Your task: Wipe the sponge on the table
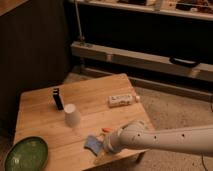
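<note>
On the table (40, 107), near its front edge, the gripper (104, 146) sits against the sponge (92, 144); its hold cannot be told.

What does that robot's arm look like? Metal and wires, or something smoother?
Smoother, with no cables showing. The arm is a thick creamy-white tube with small dark dots along its side, swelling into a rounded joint near the end. The gripper at its tip, by the blue sponge near the front edge of the table, looks equally pale; its finer details are hidden.
</note>
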Robot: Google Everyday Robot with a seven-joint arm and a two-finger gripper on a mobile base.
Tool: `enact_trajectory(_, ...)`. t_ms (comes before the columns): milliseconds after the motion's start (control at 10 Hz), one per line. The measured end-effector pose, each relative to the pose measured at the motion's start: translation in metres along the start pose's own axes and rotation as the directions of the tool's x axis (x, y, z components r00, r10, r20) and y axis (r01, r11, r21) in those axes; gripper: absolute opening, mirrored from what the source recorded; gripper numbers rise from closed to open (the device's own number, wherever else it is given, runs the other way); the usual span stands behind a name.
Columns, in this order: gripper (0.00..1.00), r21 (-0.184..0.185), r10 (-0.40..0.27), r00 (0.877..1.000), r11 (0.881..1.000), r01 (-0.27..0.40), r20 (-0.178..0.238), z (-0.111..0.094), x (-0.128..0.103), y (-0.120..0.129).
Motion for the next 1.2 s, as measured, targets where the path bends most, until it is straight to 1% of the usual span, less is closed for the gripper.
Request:
enact_trajectory(300,0.80,-0.011,-0.001,1.000,1.000,0.001,-0.013,0.007,0.002,-0.008)
enact_trajectory(600,0.80,-0.017,0.008,0.999,1.000,-0.009,-0.048,0.014,0.010,-0.013)
enact_trajectory(800,0.80,-0.019,0.016,0.998,1.000,-0.017,-0.062,0.017,0.014,-0.012)
enact_trajectory(900,0.77,-0.023,0.016,0.998,1.000,-0.018,-0.069,0.020,0.014,-0.010)
enact_trajectory(1000,0.70,-0.025,0.019,0.997,0.999,-0.020,-0.073,0.022,0.015,-0.009)
enact_trajectory(1200,0.48,-0.025,0.025,0.996,0.999,-0.027,-0.082,0.023,0.018,-0.009)
